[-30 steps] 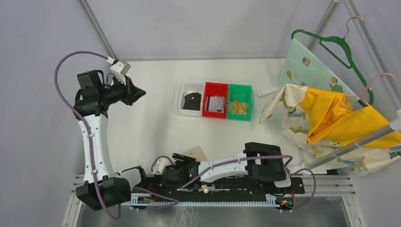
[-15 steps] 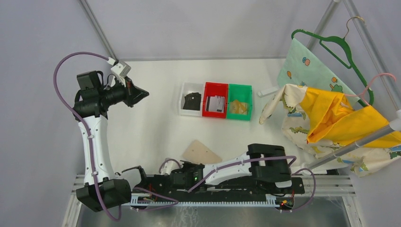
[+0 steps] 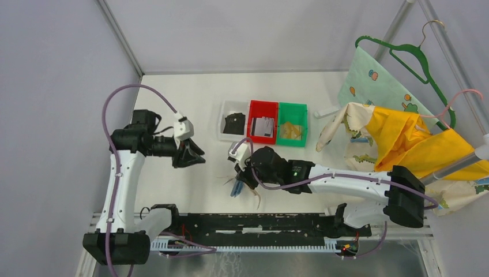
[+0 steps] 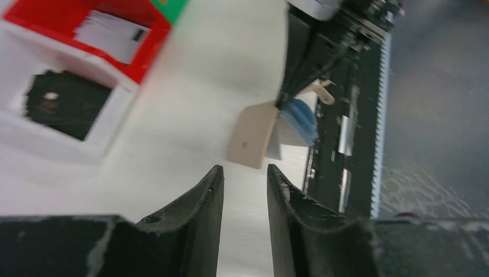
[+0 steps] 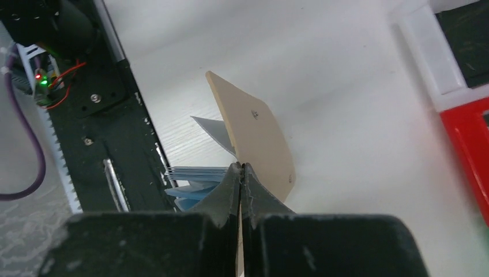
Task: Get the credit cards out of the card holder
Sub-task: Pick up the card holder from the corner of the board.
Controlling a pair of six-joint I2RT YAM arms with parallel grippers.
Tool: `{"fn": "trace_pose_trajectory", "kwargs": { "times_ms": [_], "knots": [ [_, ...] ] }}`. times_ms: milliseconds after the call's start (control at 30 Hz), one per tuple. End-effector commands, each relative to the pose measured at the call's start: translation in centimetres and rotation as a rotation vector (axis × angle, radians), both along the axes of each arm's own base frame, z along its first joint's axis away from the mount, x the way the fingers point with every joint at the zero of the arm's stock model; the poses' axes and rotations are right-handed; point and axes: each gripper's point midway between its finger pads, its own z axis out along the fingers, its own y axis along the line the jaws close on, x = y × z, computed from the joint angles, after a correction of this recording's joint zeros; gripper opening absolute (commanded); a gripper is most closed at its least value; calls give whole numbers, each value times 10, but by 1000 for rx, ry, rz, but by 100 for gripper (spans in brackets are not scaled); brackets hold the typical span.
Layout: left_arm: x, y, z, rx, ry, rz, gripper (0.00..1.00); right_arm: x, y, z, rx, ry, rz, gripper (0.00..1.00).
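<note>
— Where are the bins sitting?

— In a row on the white table (image 3: 173, 98): the white plastic bin (image 3: 226, 107) left, the red plastic bin (image 3: 262, 103) in the middle, the green plastic bin (image 3: 293, 105) right, all touching.

— What is lying in them?

— A black lump (image 3: 234, 123), pale flat credit cards (image 3: 264, 126) and a yellowish-tan lump (image 3: 290, 130), in that order.

— And the tan flat card holder (image 5: 256, 133)?

— It is held up off the table in the right gripper (image 5: 241, 168). The left gripper (image 4: 244, 168) is hovering apart on its left.
</note>
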Motion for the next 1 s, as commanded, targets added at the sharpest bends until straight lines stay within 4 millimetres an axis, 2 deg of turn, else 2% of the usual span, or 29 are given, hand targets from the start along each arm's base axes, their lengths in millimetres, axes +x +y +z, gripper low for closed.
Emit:
{"fn": "trace_pose_trajectory", "kwargs": {
  "times_ms": [0,133,233,367,533,867,967],
  "knots": [
    [-38,-22,-25,14,-56,-184,43,-18,14,14,124,62,168,0],
    [-50,-26,-44,34,-48,-209,48,-13,17,15,177,119,182,0],
    [-58,-28,-54,34,-79,-227,46,-12,22,12,216,189,192,0],
    [-47,-24,-77,96,-149,-193,42,-9,34,13,302,295,223,0],
    [-43,-16,-109,196,-190,-211,50,1,43,25,418,402,246,0],
    [-30,-27,-134,202,-174,-190,63,9,61,27,505,528,292,0],
    [-30,-32,-140,220,-197,-213,78,14,64,22,507,549,275,0]
  ]
}}
